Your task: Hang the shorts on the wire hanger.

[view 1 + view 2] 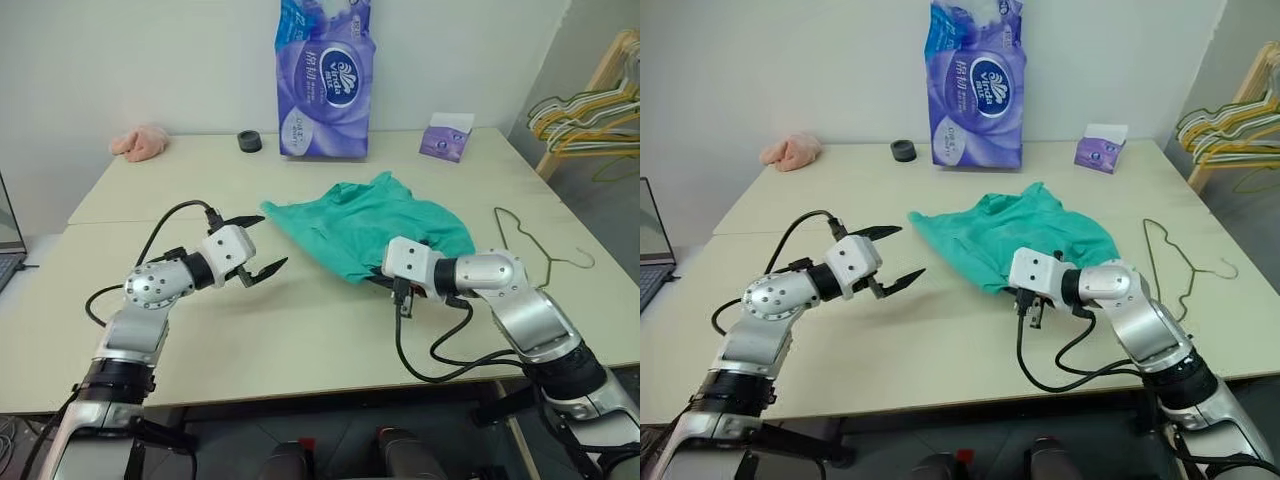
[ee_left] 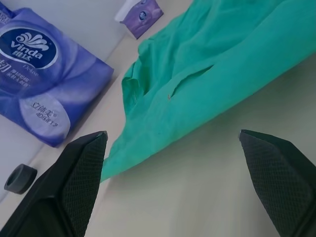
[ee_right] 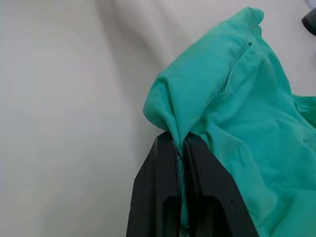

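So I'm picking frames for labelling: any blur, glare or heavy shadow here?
Left eye view: even light, no glare, soft shadow under the left gripper. Left wrist view: its fingers look soft, the shorts sharper. Right wrist view: the right gripper pinching the fabric is crisp, the table plain with soft shadows.

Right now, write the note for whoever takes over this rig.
Right gripper: jaws shut on a fold at the near edge of the shorts, lifting it a little off the table.
Left gripper: jaws open, holding nothing, pointing at the shorts' left edge from beside them.
Wire hanger: flat on the table, right of the shorts, untouched.
Done: one edge of the shorts gripped.
Left: get the shorts onto the hanger.
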{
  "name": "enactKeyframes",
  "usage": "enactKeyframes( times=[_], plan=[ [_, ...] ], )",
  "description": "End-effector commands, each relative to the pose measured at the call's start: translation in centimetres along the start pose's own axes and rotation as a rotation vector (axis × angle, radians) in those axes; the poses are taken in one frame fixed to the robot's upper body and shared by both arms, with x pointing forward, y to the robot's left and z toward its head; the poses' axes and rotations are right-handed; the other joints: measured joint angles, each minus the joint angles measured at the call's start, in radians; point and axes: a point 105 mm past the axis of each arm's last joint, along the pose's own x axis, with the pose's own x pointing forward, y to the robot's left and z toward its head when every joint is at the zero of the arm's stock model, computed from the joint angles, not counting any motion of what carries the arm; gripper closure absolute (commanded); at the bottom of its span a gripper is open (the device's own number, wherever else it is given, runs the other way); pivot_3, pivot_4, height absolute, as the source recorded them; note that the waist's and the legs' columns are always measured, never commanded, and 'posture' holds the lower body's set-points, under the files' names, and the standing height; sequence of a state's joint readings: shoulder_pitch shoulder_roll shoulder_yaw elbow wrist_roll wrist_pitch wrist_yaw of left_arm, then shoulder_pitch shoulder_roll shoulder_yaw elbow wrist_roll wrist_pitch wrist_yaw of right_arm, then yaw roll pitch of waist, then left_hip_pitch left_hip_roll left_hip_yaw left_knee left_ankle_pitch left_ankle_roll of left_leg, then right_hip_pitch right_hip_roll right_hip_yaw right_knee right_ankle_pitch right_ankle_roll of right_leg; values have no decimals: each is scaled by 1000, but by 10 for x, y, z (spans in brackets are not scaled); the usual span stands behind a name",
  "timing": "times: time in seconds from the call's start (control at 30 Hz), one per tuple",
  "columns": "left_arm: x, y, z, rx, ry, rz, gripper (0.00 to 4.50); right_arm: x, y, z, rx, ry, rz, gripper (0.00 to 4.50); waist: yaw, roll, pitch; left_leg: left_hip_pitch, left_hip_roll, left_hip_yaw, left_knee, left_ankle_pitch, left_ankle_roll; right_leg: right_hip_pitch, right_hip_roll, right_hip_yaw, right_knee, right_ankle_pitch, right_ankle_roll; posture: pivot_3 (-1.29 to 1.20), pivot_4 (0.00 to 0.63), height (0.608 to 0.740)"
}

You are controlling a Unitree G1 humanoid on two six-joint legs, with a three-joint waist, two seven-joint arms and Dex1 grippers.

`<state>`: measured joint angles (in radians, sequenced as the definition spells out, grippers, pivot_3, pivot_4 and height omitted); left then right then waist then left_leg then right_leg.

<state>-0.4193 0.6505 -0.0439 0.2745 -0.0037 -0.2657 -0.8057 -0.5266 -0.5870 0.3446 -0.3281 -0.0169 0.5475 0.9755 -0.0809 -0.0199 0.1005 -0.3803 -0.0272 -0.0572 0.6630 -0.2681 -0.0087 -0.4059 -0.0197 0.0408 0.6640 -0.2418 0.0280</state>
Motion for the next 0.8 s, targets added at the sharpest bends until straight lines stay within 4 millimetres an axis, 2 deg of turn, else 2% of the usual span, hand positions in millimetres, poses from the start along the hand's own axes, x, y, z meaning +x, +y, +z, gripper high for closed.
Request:
enactKeyframes(
  times=[0.03, 0.27, 0.6, 0.7, 0.8],
  plan=[
    [8, -2, 2, 92, -14, -36, 0, -12, 2, 22, -39, -59, 6, 4457, -7, 0, 0, 0, 0, 0, 0, 0, 0, 0, 0, 0, 0, 0, 0, -171, 80, 740],
    [16, 13, -12, 207, 33, -6, 0, -28, 14, 25, -46, -48, 47, 4457, -10, 0, 0, -1, 0, -1, 0, 0, 0, 0, 0, -1, -1, 0, 0, -196, 84, 740],
    [10, 36, -39, 387, 169, 59, 0, -55, 22, 33, -8, -65, 87, 4457, -28, -1, 1, -2, 0, -2, 0, 0, 0, 0, 0, -2, -1, 0, 1, -230, 93, 740],
    [8, 42, -45, 435, 203, 74, 613, -61, 26, 32, -9, -54, 103, 4500, -35, -1, 1, -2, 0, -2, 0, 0, 0, 0, 0, -2, -1, -1, 1, -240, 94, 740],
    [13, 35, -46, 470, 202, 25, 1537, -65, 28, 31, -13, -47, 110, 4500, -38, -1, 1, -2, 0, -2, 0, -1, 0, 0, 0, -2, -1, -1, 2, -247, 95, 740]
  ],
)
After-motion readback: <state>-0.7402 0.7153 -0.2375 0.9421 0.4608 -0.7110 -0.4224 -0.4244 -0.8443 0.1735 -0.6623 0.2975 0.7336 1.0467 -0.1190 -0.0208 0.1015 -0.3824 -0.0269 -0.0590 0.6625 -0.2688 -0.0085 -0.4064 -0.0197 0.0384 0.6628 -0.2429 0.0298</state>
